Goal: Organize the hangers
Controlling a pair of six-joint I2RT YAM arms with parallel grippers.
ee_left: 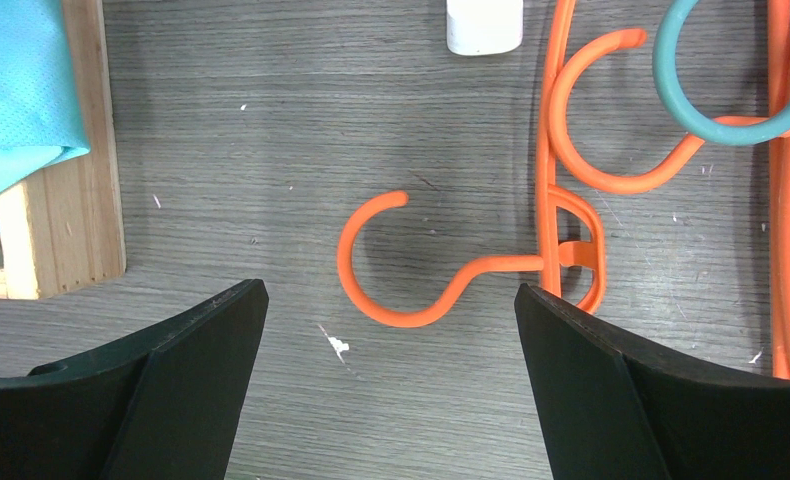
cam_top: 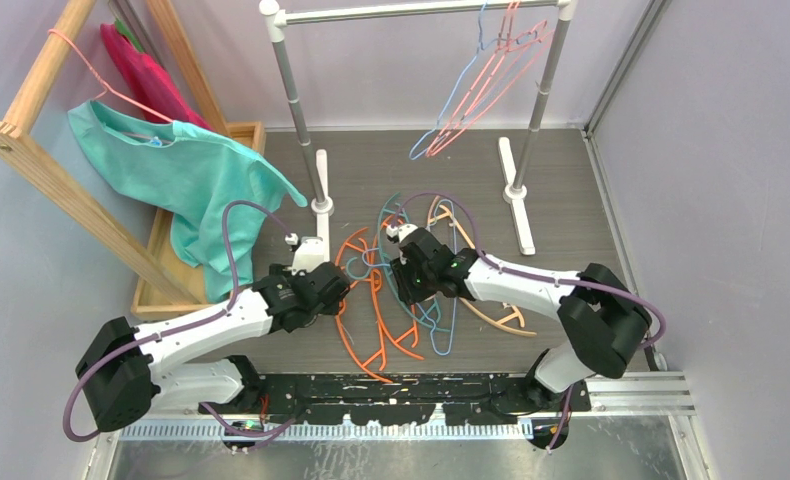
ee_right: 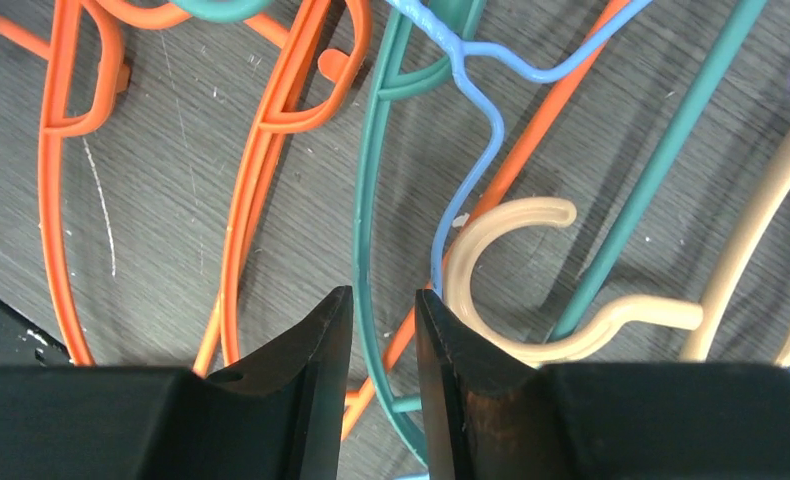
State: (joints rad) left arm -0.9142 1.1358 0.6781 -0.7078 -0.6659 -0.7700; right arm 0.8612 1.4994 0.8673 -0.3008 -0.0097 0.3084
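Observation:
A pile of hangers (cam_top: 391, 300) lies on the dark floor between my arms: orange, teal, light-blue and one tan (cam_top: 491, 312). My left gripper (cam_top: 343, 290) is open and empty, just short of an orange hanger's hook (ee_left: 411, 315), which lies between the wide-apart fingers (ee_left: 391, 310). My right gripper (cam_top: 403, 275) hovers over the pile with its jaws a narrow gap apart (ee_right: 384, 300). A teal hanger's rod (ee_right: 363, 230) runs under that gap, not clamped. A light-blue wire hanger (ee_right: 491, 120) and the tan hook (ee_right: 511, 220) lie beside it. Pink and light-blue wire hangers (cam_top: 481, 85) hang on the rail (cam_top: 421, 12).
A white rack with grey posts stands behind the pile, its feet (cam_top: 321, 190) on the floor; one foot's end shows in the left wrist view (ee_left: 483, 25). A wooden frame (cam_top: 61, 190) at the left carries a teal shirt (cam_top: 186, 170) on a pink wire hanger (cam_top: 101, 80).

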